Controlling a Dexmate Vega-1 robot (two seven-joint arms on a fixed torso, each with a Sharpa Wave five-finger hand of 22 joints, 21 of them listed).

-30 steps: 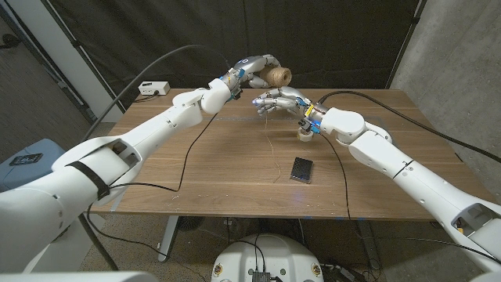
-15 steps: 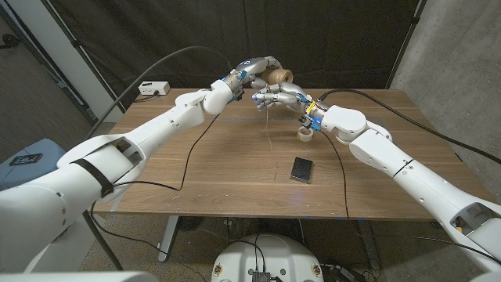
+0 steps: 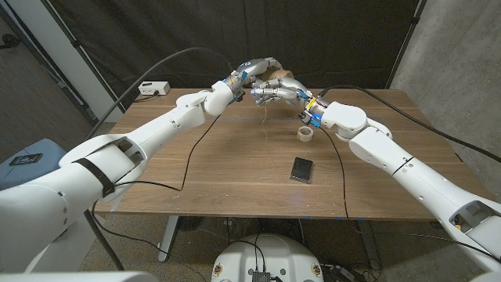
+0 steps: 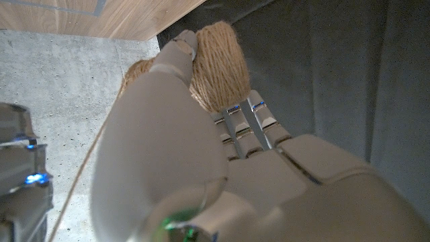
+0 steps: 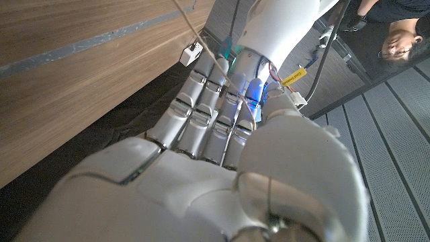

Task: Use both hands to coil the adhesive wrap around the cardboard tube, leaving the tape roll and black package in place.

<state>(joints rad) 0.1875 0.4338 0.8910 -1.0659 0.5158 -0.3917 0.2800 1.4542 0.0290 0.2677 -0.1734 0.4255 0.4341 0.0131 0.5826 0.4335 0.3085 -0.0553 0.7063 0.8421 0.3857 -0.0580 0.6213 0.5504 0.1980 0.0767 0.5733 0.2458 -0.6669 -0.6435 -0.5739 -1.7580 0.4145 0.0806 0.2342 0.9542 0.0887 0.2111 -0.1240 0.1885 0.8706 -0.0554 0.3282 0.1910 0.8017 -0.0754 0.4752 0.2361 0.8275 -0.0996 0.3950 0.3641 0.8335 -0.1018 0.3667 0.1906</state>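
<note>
Twine-wound tube (image 4: 218,64) in left hand (image 4: 201,161)

Both arms reach forward and meet above the far edge of the surface. The left hand (image 3: 258,68) grips with curled fingers. The right hand (image 3: 280,88), fingers together, sits just beside it.

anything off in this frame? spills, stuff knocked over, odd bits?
No spills or damage. One mismatch: the thing the left hand holds up looks like a tube wound with tan twine, not adhesive wrap; a thin strand trails down to the table. Right hand works beside it. Tape roll and black package lie undisturbed.
</note>
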